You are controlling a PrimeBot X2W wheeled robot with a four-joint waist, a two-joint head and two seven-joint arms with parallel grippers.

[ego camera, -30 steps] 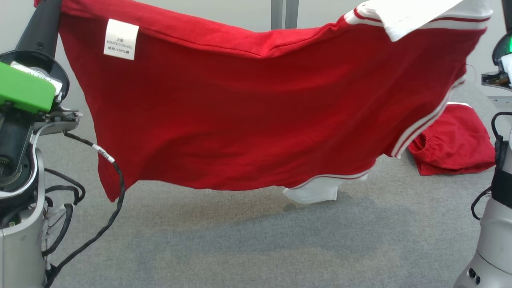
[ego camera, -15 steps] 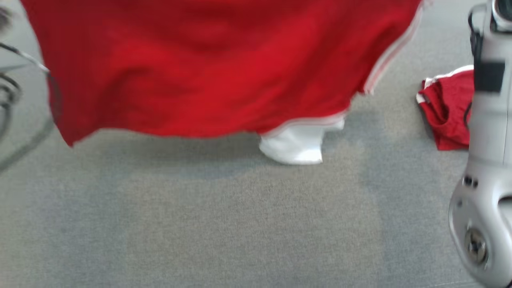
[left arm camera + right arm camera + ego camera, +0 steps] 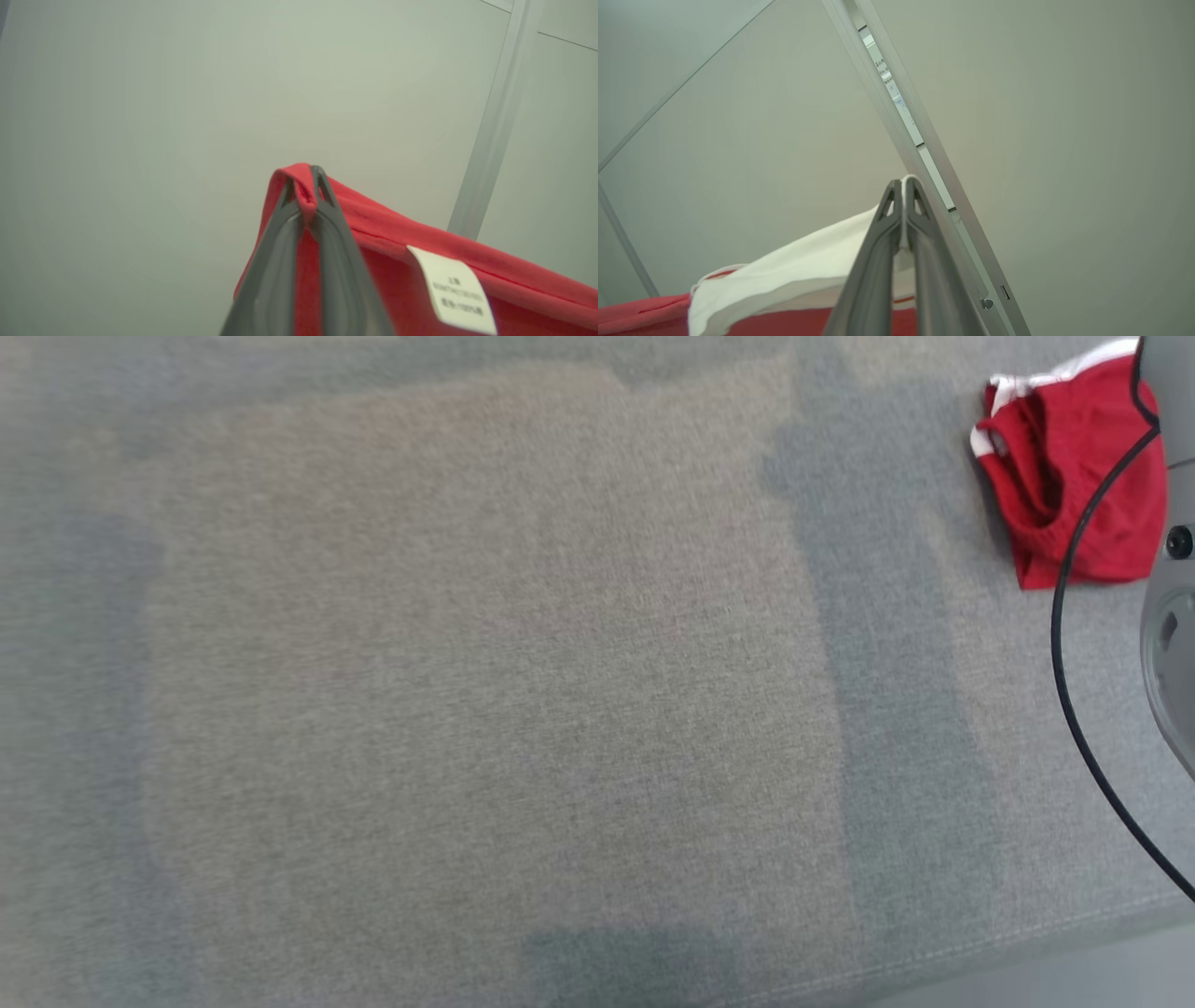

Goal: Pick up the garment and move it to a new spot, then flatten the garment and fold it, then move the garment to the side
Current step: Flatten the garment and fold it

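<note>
The garment is a red shirt with a white collar, held up in the air between both arms in front of a pale wall. In the left wrist view my left gripper [image 3: 303, 179] is shut on a folded red edge of the garment [image 3: 397, 270], near its white label [image 3: 460, 291]. In the right wrist view my right gripper [image 3: 903, 182] is shut on a white sleeve [image 3: 794, 275], with red fabric below it. The garment hangs out of the head view.
The head view looks down on a grey cloth-covered surface [image 3: 513, 663]. A second red piece of clothing [image 3: 1074, 476] lies crumpled at its upper right. A black cable [image 3: 1064, 644] and a pale arm part [image 3: 1172, 644] cross the right edge. The surface's front edge [image 3: 1027, 933] runs at the lower right.
The head camera has tilted downward, so the held garment has slid up and out of the picture and the red clothing at the right has risen. Both grips stay shut.
</note>
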